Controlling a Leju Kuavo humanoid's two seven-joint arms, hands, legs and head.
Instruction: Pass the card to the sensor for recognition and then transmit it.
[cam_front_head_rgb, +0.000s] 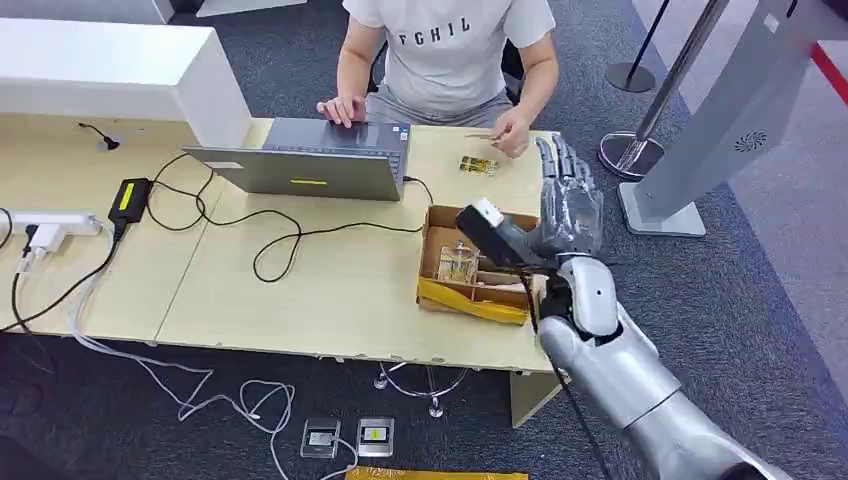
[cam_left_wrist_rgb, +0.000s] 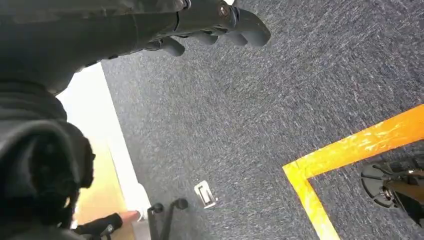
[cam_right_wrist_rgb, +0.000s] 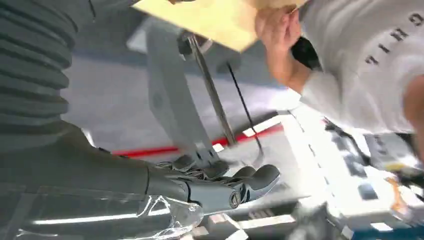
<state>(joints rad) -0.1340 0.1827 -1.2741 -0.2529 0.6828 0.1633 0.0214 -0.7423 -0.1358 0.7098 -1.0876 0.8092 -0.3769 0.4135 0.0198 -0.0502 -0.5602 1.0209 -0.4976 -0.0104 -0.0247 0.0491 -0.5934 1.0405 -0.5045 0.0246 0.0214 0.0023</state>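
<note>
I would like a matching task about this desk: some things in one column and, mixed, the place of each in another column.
Things:
1. laptop
2. cardboard box
3. right hand
4. power strip

Places:
a. far left of the desk
b. raised beside the box, at the desk's right edge
c. in front of the seated person
d. right part of the desk, near the robot

Pairs: 1-c, 2-d, 3-b, 4-a
</note>
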